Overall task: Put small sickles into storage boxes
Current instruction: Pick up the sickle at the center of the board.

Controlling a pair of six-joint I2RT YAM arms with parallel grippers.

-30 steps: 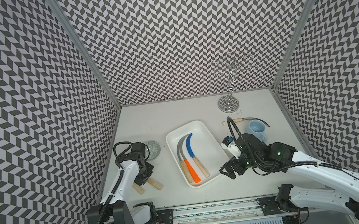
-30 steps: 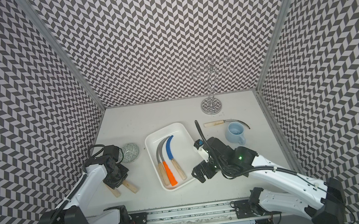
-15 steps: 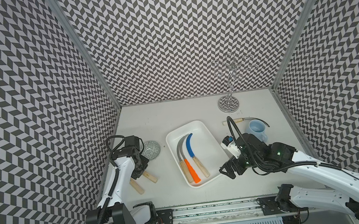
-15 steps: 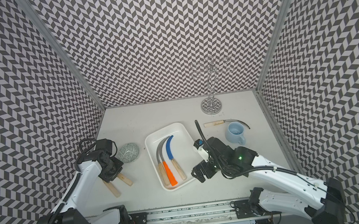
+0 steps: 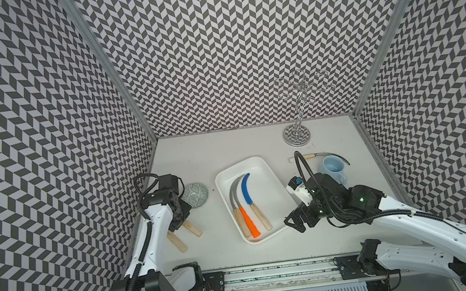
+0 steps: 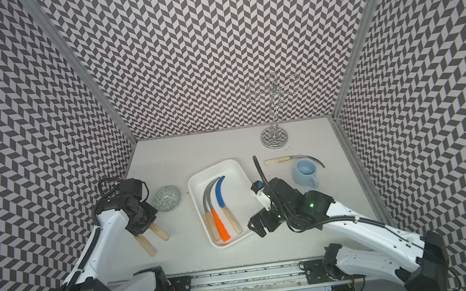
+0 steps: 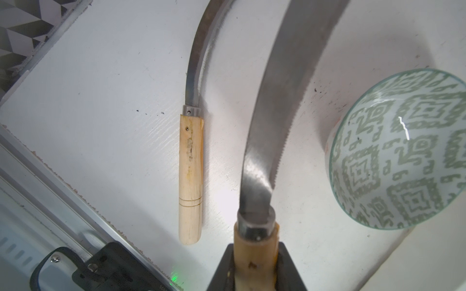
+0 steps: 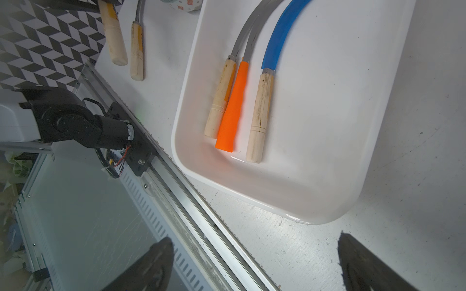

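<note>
While the white tabletop (image 5: 226, 147) spreads under everything, the shallow white rectangular plastic tray (image 5: 270, 187) sits near its centre, its long axis running from 11 to 5 o'clock. At the tray's 4 o'clock, just beside the rim, the right gripper (image 8: 254, 252) hovers with its fingers spread wide and nothing between them. At the tray's 9 o'clock the left gripper (image 7: 254, 267) is clamped on the pale wooden handle of a grey-bladed sickle (image 7: 282, 100). A chrome wire stand (image 5: 297, 136) rises at 1 o'clock.

Three sickles lie side by side in the tray, handles toward 5 o'clock: a grey-bladed wooden-handled one (image 5: 240, 222), a grey-bladed orange-handled one (image 5: 249, 222) and a blue-bladed wooden-handled one (image 5: 246, 185). Another wooden-handled sickle (image 7: 191, 176) lies flat on the table beside the held one. The sixth sickle (image 5: 305, 157) lies at the tray's 2 o'clock.

The round grey patterned bowl (image 5: 197, 195) stands near the held blade. The light blue mug (image 5: 333, 168) sits inside the sixth sickle's curve.
</note>
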